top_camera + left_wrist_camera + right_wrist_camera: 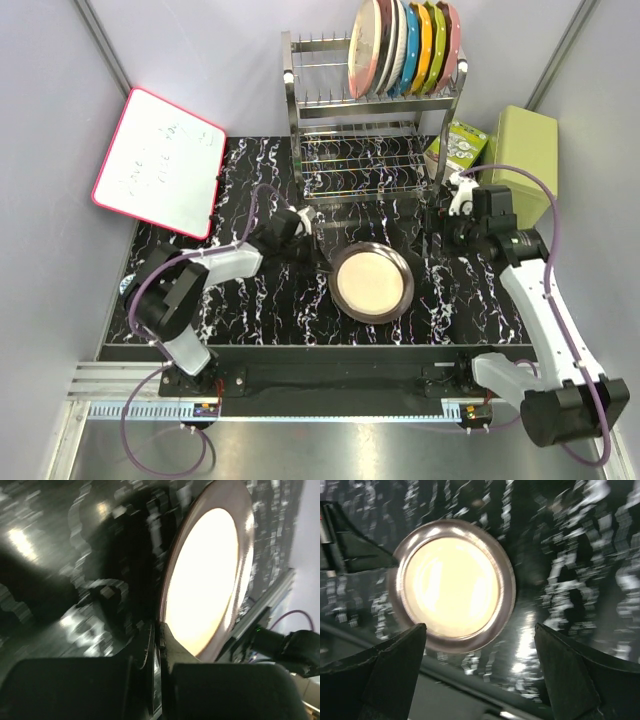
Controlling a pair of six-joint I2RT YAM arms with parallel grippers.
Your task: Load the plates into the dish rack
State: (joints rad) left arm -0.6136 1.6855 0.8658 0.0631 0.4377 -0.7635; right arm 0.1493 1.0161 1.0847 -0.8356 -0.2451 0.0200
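The cream plate with the dark brown rim (370, 282) lies low on the black marbled table, in front of the steel dish rack (372, 150). My left gripper (316, 254) is at its left rim. In the left wrist view the fingers (159, 630) are almost together, pinching the rim of the plate (205, 580), one finger over it and one on the table side. My right gripper (437, 226) hovers right of the plate, open and empty. Its view shows the plate (451, 585) past the spread fingers (480, 626). Three patterned plates (372, 48) stand in the rack's top tier.
White-dotted blue (412, 45), orange, green and pink plates stand beside them in the top tier. A red-framed whiteboard (160, 160) leans at the back left. A green box (522, 150) and a small green-and-white carton (460, 145) stand right of the rack.
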